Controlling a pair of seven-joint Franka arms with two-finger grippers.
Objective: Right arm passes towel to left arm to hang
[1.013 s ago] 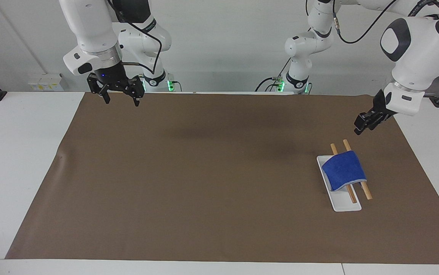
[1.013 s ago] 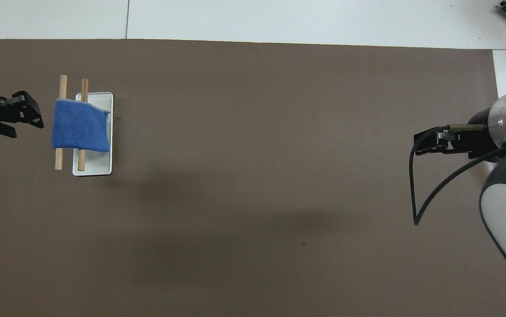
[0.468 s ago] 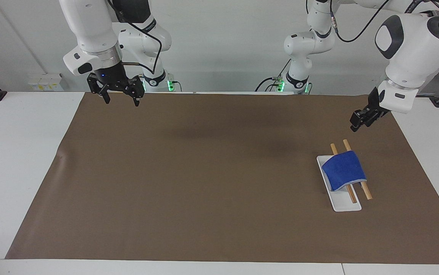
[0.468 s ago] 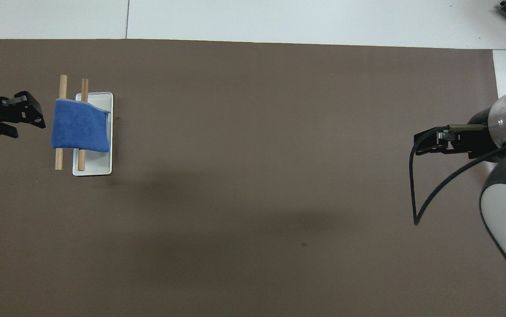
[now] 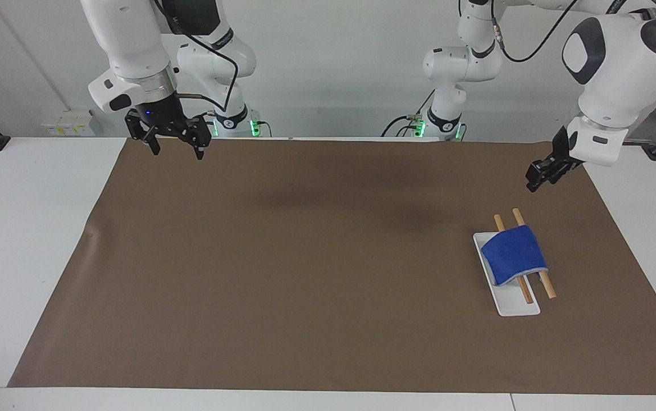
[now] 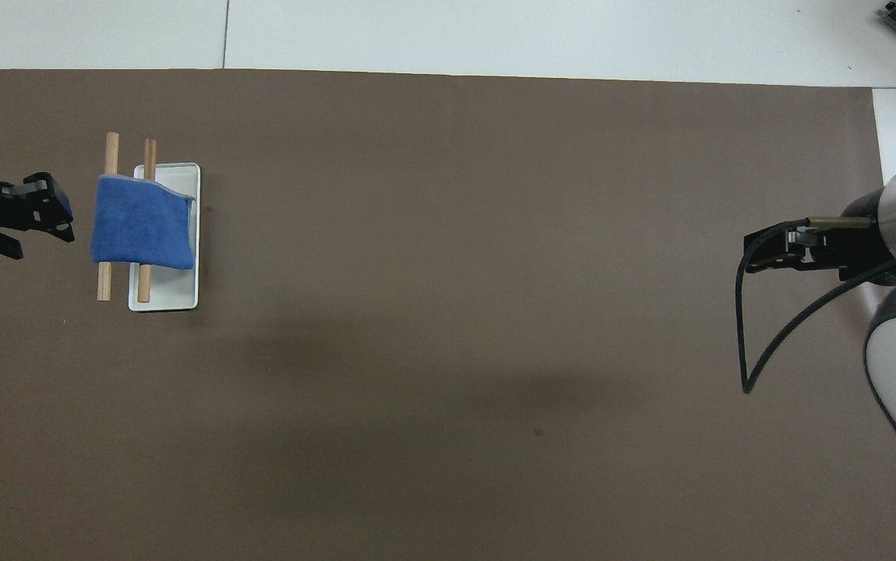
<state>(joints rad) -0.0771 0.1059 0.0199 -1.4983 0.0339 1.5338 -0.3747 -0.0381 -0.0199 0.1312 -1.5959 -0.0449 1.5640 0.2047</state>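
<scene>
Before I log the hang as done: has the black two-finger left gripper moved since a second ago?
Yes. The left gripper has risen away from the white tray.

My facing camera looks across at both arms from high up; my overhead looks steeply down; both share the brown mat (image 5: 305, 257).

Counted on the counter (image 5: 31, 240): one brown mat (image 5: 305, 257), one white tray (image 5: 513, 305), two wooden rods (image 5: 547, 285), one blue towel (image 5: 513, 254). Counted above it: two white arms, the right arm (image 5: 128, 45) and the left arm (image 5: 619, 63), each with one black claw, so two claws in all, the right claw (image 5: 175, 149) and the left claw (image 5: 535, 178). Counted at the arm bases: four green lights (image 5: 255, 125). Counted on the right claw: one small blue light (image 5: 147, 112).
</scene>
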